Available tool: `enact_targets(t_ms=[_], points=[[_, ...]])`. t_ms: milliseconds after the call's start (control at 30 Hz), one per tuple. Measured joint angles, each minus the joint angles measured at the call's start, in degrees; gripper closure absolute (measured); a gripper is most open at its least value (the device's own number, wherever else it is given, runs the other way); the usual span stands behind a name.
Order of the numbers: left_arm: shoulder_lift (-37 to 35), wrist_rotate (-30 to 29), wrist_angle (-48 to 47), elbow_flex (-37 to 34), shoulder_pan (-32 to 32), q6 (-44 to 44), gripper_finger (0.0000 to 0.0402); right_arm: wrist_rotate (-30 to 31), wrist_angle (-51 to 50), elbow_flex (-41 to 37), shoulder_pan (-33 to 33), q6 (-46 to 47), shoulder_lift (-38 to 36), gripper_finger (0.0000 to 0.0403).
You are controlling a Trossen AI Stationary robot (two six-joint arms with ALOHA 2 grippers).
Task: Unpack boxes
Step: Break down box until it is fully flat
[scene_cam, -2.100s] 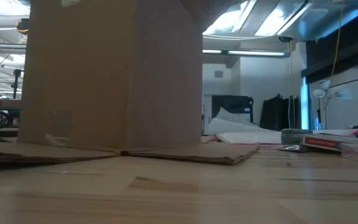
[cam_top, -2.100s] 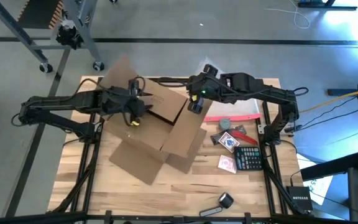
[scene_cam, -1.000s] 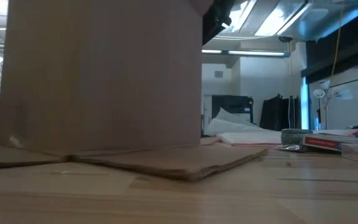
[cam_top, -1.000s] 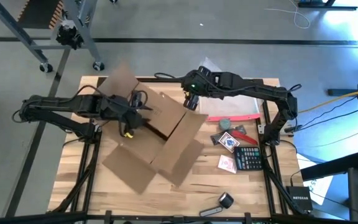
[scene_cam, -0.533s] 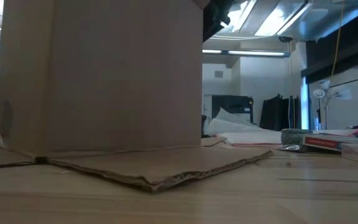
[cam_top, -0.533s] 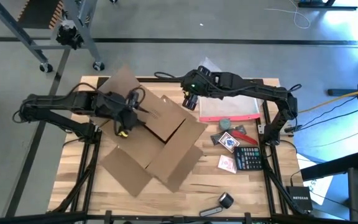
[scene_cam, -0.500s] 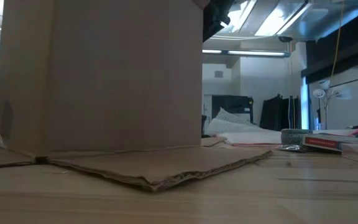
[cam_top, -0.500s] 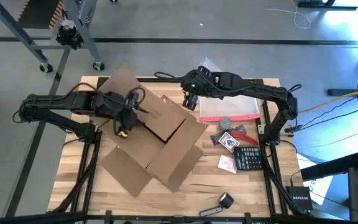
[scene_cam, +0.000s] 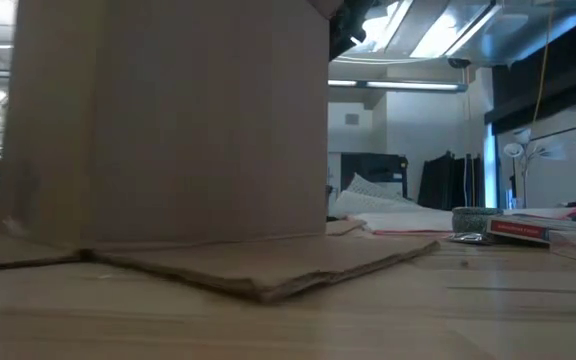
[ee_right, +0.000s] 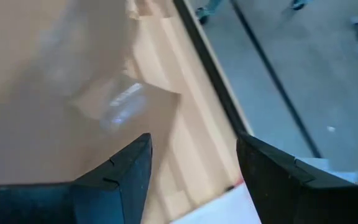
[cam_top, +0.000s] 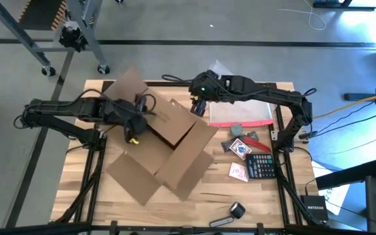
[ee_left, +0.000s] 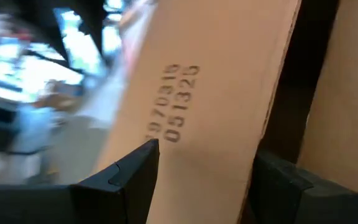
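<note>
Blocking low view: box (scene_cam: 168,120); interior unseen.

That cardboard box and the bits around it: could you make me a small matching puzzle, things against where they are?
Things:
1. cardboard box
2. left claw
3. right claw
4. calculator

Places:
a. above the box's far corner
b. table's right side
c. at the box's left wall
d. middle of table, flaps spread

Pairs: 1-d, 2-c, 3-a, 4-b
</note>
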Motion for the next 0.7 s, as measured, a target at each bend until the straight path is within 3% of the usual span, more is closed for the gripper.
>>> enact_targets(t_ms=[100,367,533,700], points=[[0.0,-3.9,5.1,0.0,0.0,1.7,0.0192,-2.7,0.2,0.0,0.0,1.0,0.0,0.0178],[-0.2,-5.3,20.1,0.0,0.7,7.7,0.0192,-4.4,0.3,0.0,0.5,1.0,0.0,0.0178],[-0.2,-6.6,24.4,0.0,2.6,8.2,0.0192,4.6,-3.7,2.3,2.4,-1.1,-0.2,0.0178],[-0.1,-6.6,24.9,0.0,4.6,8.4,0.0192,9.2,-12.6,13.1,6.1,-2.1,-1.5,0.0178]])
